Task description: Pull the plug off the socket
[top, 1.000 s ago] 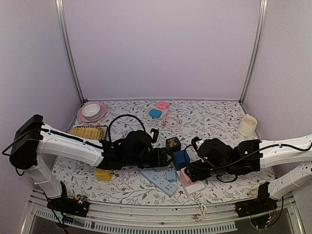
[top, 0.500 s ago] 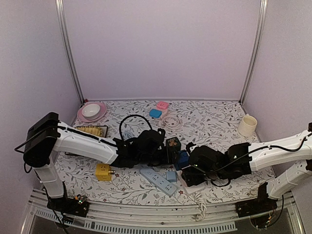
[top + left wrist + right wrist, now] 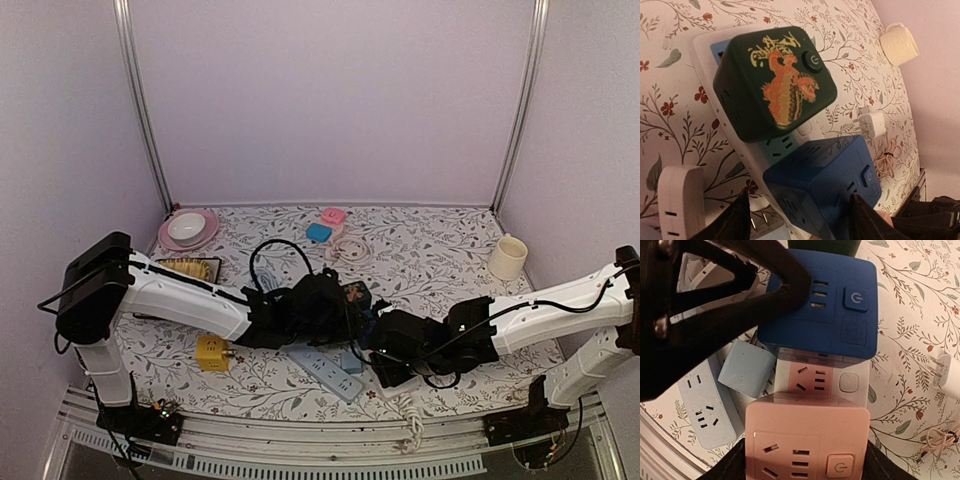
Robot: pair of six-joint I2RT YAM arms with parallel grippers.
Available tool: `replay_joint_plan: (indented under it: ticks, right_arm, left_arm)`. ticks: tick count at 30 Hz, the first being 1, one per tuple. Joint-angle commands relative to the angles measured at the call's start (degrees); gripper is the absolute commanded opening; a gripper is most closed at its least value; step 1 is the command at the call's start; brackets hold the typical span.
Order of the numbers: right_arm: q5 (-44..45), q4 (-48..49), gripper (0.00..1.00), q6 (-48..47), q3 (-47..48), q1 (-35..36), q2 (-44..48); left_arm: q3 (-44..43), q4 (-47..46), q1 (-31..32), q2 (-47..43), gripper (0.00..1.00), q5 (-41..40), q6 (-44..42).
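A white power strip (image 3: 702,47) carries three cube plugs in a row: a dark green one with a dragon (image 3: 775,85), a blue one (image 3: 825,185) and a pink one (image 3: 807,445). My left gripper (image 3: 800,220) is open and straddles the blue cube (image 3: 825,305), with a gap on one side. My right gripper (image 3: 807,460) is closing on the pink cube, with its fingers at both sides. In the top view both grippers meet at the table's middle, left gripper (image 3: 352,318) and right gripper (image 3: 388,360), and hide most of the strip (image 3: 400,385).
A light blue power strip (image 3: 325,370) and a small light blue adapter (image 3: 747,370) lie just left of the white strip. There is a yellow cube (image 3: 211,353) at the left and a cream mug (image 3: 507,257) at the right. A pink plate with a bowl (image 3: 187,230) and a white cable (image 3: 350,250) are at the back.
Both arms have closed in on the strip. The left gripper moved right to the blue cube. The right gripper moved left onto the pink cube.
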State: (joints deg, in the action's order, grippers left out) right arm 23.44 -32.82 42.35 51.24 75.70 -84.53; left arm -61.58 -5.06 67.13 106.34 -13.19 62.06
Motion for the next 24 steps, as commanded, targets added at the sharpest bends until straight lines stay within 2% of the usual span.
replay_joint_plan:
  ticks: [1, 6, 10, 18, 24]
  right_arm:
    - [1.5, -1.0, 0.63, 0.5, 2.9, 1.0, -1.3]
    - [2.8, -2.5, 0.49, 0.7, 4.5, 1.6, -0.8]
    - [4.1, -3.2, 0.44, 0.9, 4.6, 1.6, 1.3]
    - [6.5, -3.6, 0.41, 2.2, 3.9, 1.6, 5.8]
    - [6.2, -2.8, 0.40, 1.9, 4.2, 1.1, 5.7]
  left_arm:
    - [0.4, 2.3, 1.5, 2.8, 0.67, -1.5, 1.2]
    - [0.4, 2.8, 1.8, 3.1, 0.67, -2.1, 1.6]
    - [1.0, 2.8, 1.9, 3.2, 0.67, -2.3, 2.1]
    - [0.9, 3.6, 2.2, 4.1, 0.67, -2.6, 2.9]
    - [0.0, 4.5, 2.5, 5.1, 0.67, -2.6, 3.0]
